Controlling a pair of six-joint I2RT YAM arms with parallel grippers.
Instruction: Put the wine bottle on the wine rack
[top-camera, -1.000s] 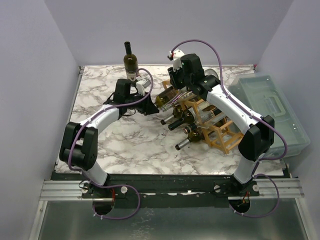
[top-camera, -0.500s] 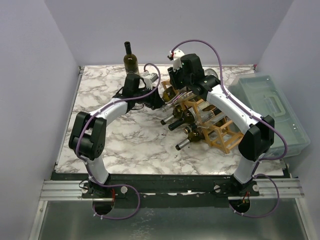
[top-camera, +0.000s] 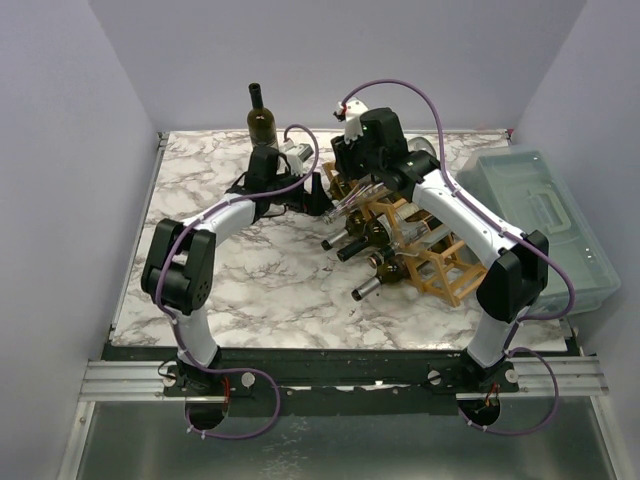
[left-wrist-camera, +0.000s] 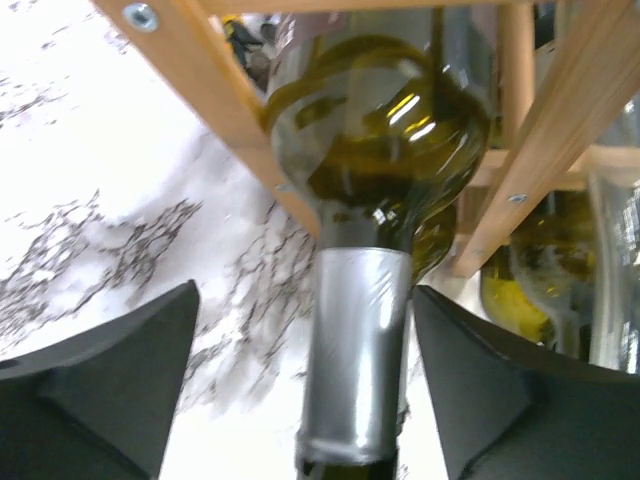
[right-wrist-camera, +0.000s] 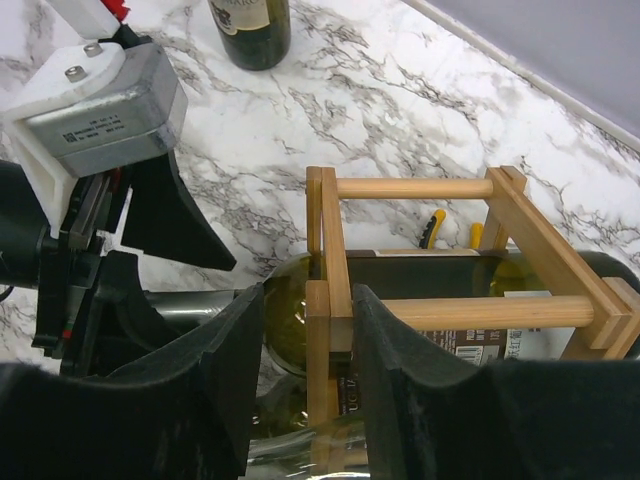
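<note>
The wine bottle (left-wrist-camera: 380, 130) lies on its side in the top end cell of the wooden wine rack (top-camera: 440, 265), its silver-foiled neck (left-wrist-camera: 358, 350) sticking out. My left gripper (left-wrist-camera: 303, 330) is open around that neck, and both fingers stand clear of it. In the top view the left gripper (top-camera: 318, 192) is at the rack's left end. My right gripper (right-wrist-camera: 308, 300) straddles the rack's corner post (right-wrist-camera: 330, 330). Its right finger lies against the post, and a gap shows at its left finger. The wine bottle's dark body (right-wrist-camera: 420, 265) shows under the rack's top rods.
A second wine bottle (top-camera: 262, 125) stands upright on the marble table at the back left. Several more bottles (top-camera: 365, 235) lie in the rack's lower cells, necks pointing left. A translucent lidded plastic box (top-camera: 545, 225) sits at the right edge.
My left arm pushed the wine bottle rightward into the rack cell, then its gripper opened and let go of the neck. My right gripper's jaws widened slightly around the rack post.
</note>
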